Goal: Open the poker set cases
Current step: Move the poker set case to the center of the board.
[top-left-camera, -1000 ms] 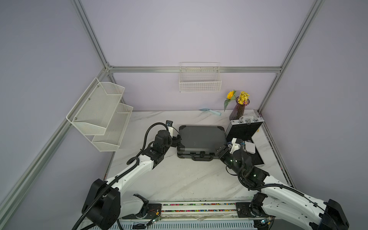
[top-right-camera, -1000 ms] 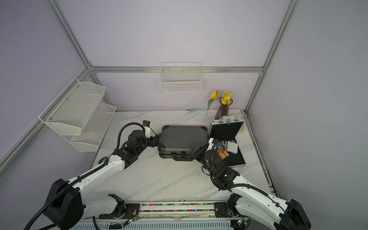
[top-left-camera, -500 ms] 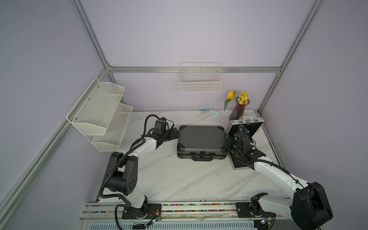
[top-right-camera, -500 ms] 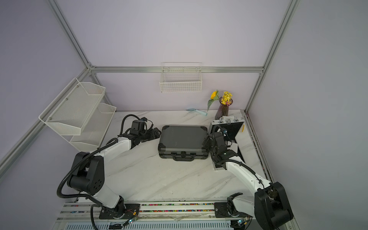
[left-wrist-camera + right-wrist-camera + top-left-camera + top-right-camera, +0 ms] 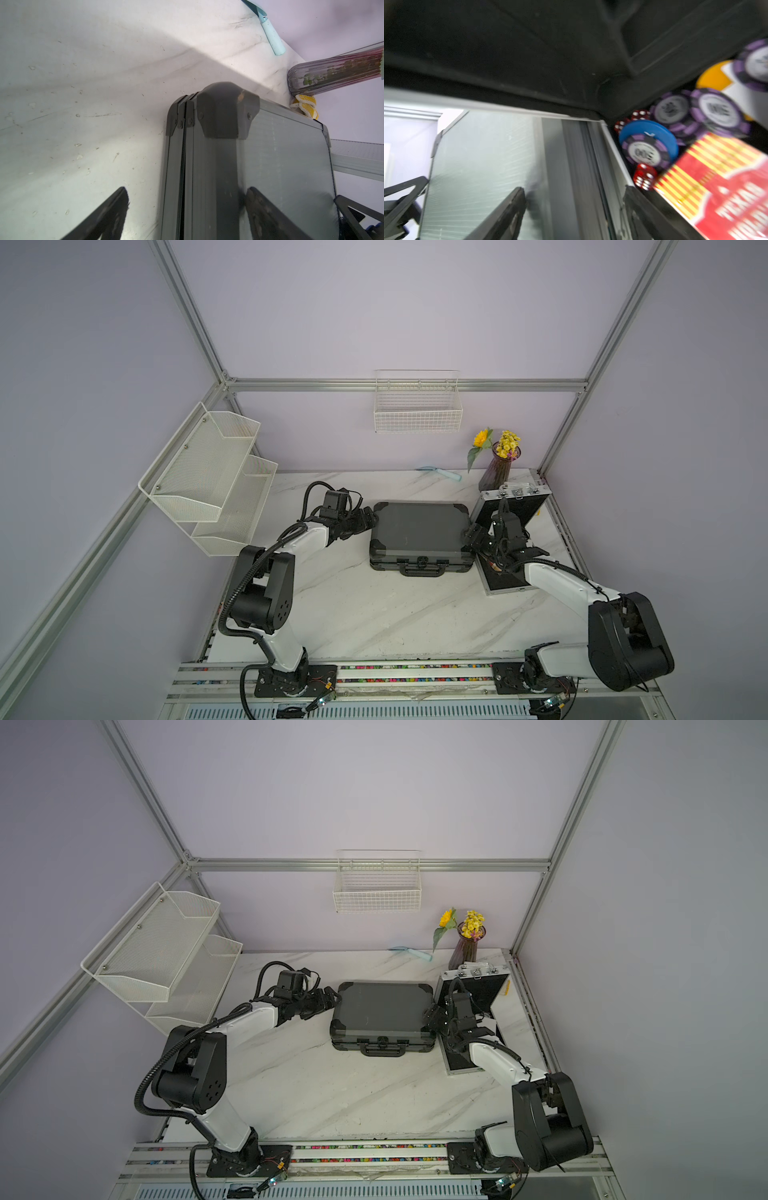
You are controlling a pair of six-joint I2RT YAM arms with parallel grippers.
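The dark grey case (image 5: 419, 531) lies shut mid-table, with the open silver case (image 5: 516, 506) just beside it. The left gripper (image 5: 371, 519) and right gripper (image 5: 471, 533) straddle the grey case's ends, jaws apart. If its latches (image 5: 422, 560) are fastened, lifting could drag the whole case.

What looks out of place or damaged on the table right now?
Inside the open silver case, purple chips and red dice lie loose in a jumble. The dark grey case has a pale scuff on one corner cap.
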